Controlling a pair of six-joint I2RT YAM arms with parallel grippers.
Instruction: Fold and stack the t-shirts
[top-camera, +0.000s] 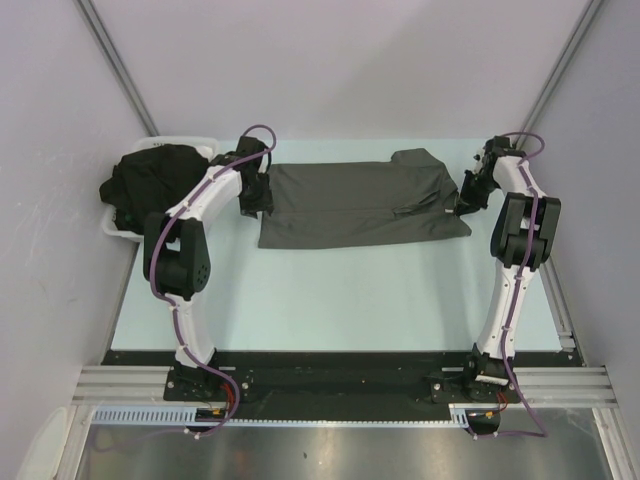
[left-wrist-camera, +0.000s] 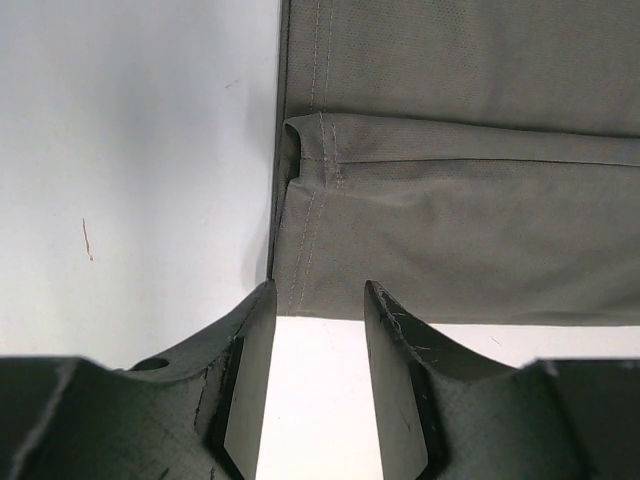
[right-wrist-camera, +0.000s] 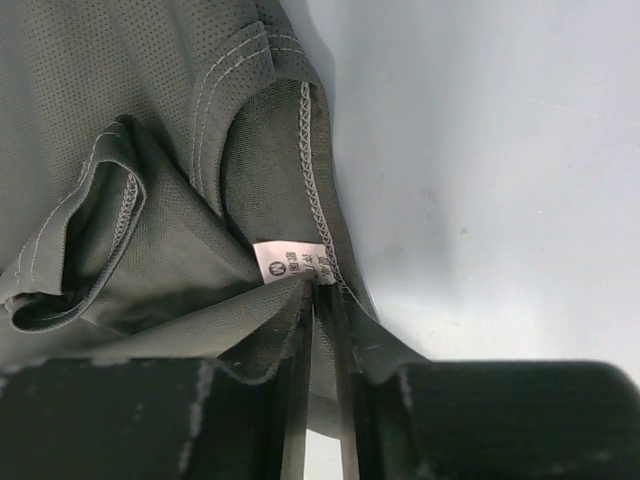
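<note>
A charcoal grey t-shirt lies folded lengthwise across the far middle of the table. My left gripper is open at the shirt's left hem; in the left wrist view the hem corner lies just ahead of the spread fingers with bare table between them. My right gripper is shut on the shirt's right edge; the right wrist view shows cloth pinched between the jaws near the white size label. A heap of black t-shirts fills the tray at far left.
A white plastic tray stands at the table's far left corner under the black heap. Grey walls close in on both sides and behind. The table's near edge carries a black strip and the arm bases.
</note>
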